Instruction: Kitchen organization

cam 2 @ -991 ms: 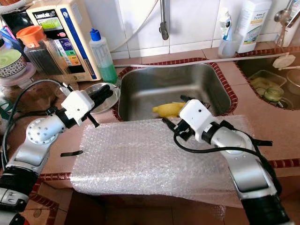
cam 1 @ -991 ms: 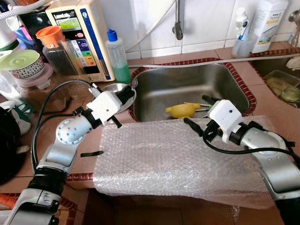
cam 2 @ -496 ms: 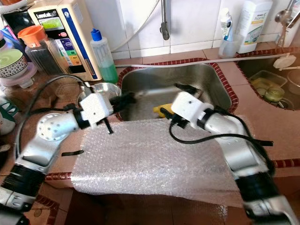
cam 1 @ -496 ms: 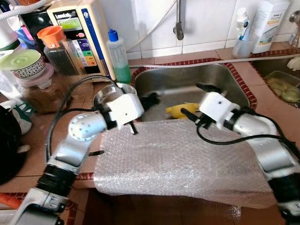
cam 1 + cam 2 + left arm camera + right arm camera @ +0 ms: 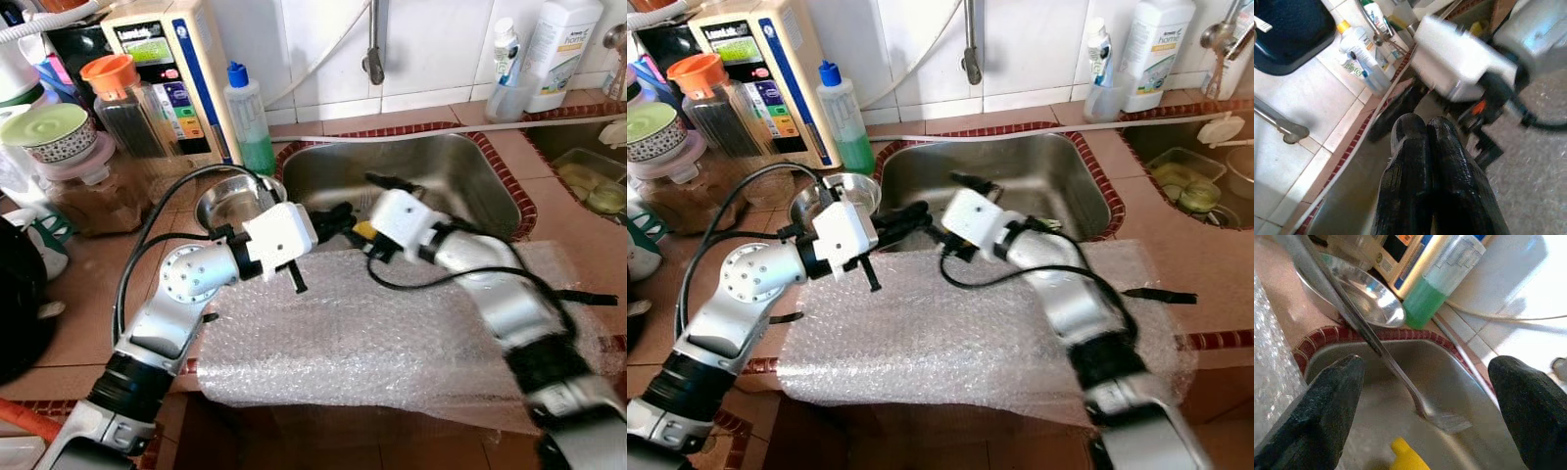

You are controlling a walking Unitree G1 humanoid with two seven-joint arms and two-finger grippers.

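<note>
Hovering both grippers over the sink (image 5: 490,171), left gripper (image 5: 1422,147) pinched together, right gripper (image 5: 1425,382) spread wide, empty. Fork (image 5: 1400,377) held in the left gripper, yellow thing (image 5: 1405,458) not yet grabbed.

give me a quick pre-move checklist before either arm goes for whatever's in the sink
1. Right gripper open: ok, fingers spread wide over the sink.
2. Left gripper open: not ok, fingers pressed together.
3. Arms apart: not ok, left fingertips sit right beside the right gripper's white housing.
4. Fork reachable: ok, the left gripper holds it over the sink, tines between the right fingers.
5. Yellow item identified: cannot tell, mostly hidden.
6. Bubble wrap flat on the counter: ok.
</note>
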